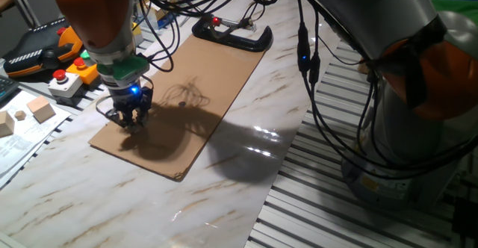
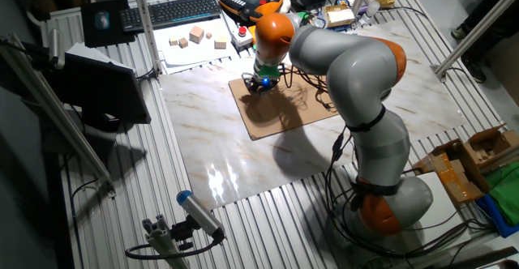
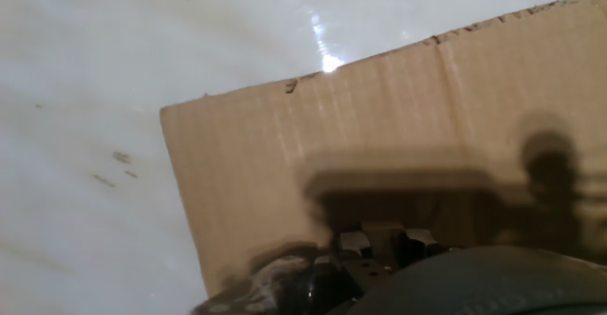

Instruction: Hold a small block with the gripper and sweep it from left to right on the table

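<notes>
Our claw (image 1: 128, 117) sits low over the cardboard sheet's (image 1: 196, 84) near-left corner; we cannot see the small block, but the jaws are clenched on something.

No text or label is legible anywhere.

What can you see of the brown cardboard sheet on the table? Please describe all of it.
The cardboard sheet is a flat, long brown rectangle with faint ribs and slightly frayed edges. It lies on the white marble-look table. The black C-clamp sits at its far end. The hand hangs low over its near corner, casting a shadow; contact cannot be told.
</notes>
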Available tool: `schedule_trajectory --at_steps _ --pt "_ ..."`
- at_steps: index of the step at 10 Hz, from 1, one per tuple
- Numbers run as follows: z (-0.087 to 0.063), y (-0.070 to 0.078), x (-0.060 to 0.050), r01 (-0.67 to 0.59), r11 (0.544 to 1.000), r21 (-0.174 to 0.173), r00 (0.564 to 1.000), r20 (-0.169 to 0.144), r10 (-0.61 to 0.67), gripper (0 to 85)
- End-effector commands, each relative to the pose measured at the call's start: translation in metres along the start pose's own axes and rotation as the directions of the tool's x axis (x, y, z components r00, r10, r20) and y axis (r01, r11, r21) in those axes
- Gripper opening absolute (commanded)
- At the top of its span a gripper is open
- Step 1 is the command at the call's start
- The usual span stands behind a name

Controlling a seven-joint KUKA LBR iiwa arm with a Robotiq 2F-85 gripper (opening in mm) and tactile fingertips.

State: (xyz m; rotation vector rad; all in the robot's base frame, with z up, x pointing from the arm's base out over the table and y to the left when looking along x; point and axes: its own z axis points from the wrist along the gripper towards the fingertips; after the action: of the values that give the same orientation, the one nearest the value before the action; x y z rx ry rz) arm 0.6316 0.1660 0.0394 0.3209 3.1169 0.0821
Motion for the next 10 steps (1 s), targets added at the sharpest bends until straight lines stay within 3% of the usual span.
schedule_trajectory --at_steps 1,5,10 --pt "-0.001 0.002 0.001 0.002 1.0 0.004 1.0 0.001 -0.002 0.7" --pt "0.001 0.015 0.007 -0.008 1.0 0.012 1.0 0.004 0.008 0.7" --pt "0.001 0.02 0.008 -0.012 1.0 0.004 1.0 -0.002 0.012 0.7"
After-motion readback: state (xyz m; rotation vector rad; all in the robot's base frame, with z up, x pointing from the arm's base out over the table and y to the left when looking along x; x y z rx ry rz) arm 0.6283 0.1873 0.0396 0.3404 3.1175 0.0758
